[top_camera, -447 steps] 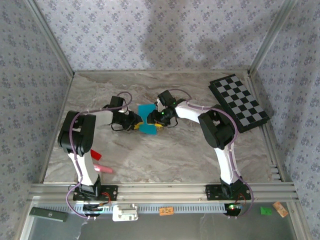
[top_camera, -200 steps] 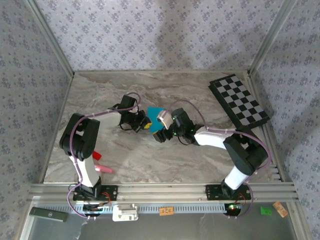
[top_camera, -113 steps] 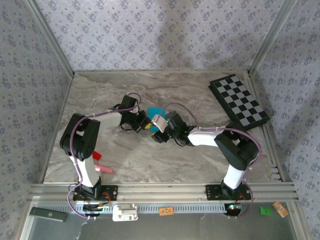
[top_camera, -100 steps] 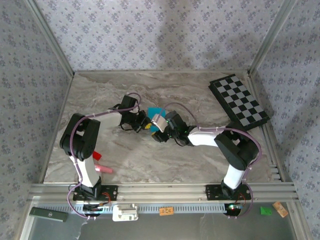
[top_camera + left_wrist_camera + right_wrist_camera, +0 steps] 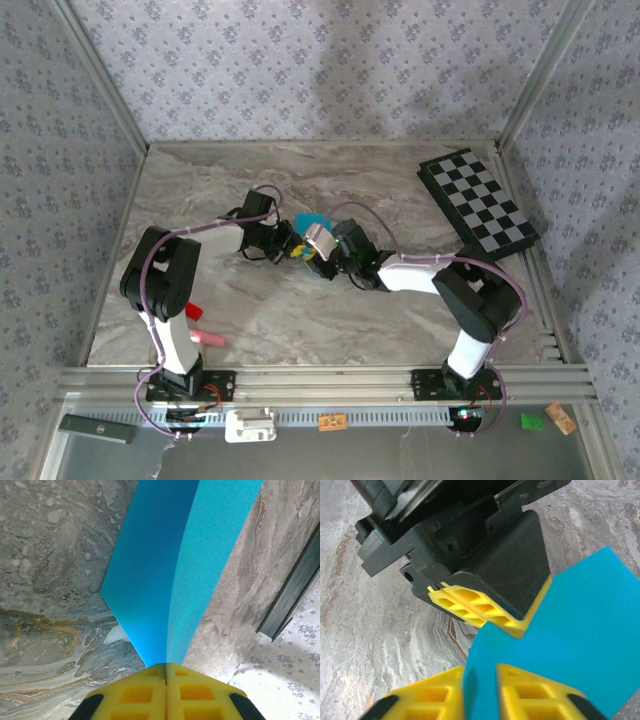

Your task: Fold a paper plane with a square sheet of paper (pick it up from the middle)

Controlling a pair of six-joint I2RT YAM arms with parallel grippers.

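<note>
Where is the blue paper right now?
The blue paper is near the middle of the table in the top view. It is pinched in the left pincer, and the right pincer straddles its edge just beside it.

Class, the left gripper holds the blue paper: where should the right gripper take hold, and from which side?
Pinch the square sheet of paper at the edge beside where the left gripper clamps it, coming edge-on from the opposite side. The sheet is lifted and bowed, so both faces are exposed there; the right gripper straddles that edge, jaws apart.
</note>
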